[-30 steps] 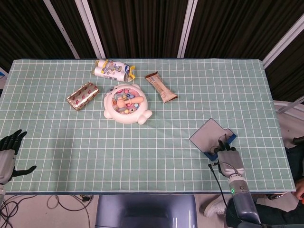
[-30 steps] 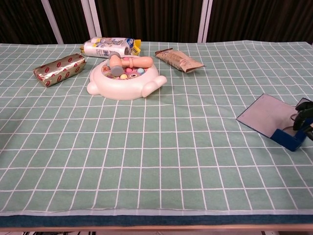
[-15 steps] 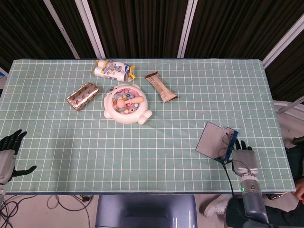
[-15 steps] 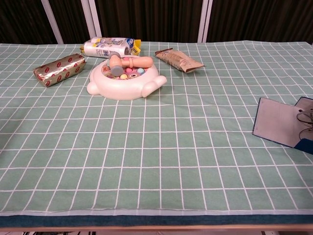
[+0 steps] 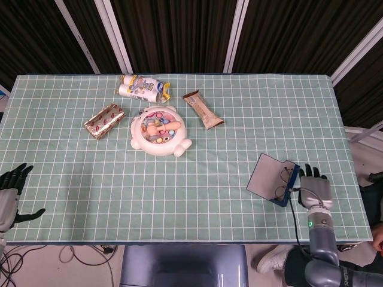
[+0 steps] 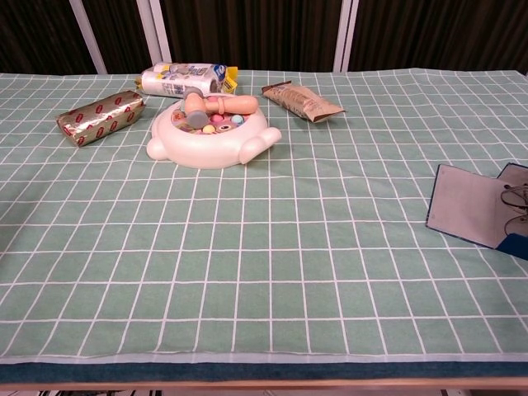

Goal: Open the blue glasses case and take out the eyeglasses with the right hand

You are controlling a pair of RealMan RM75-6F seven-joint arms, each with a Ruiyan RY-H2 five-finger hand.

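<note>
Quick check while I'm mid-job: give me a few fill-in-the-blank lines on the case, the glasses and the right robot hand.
1. The case lies with its lid ____.
2. The glasses are still ____ the case.
3. The right robot hand is beside the case, on the side nearest the table's ____ edge.
4. The right robot hand holds ____.

Missing words: open; in; right; nothing
</note>
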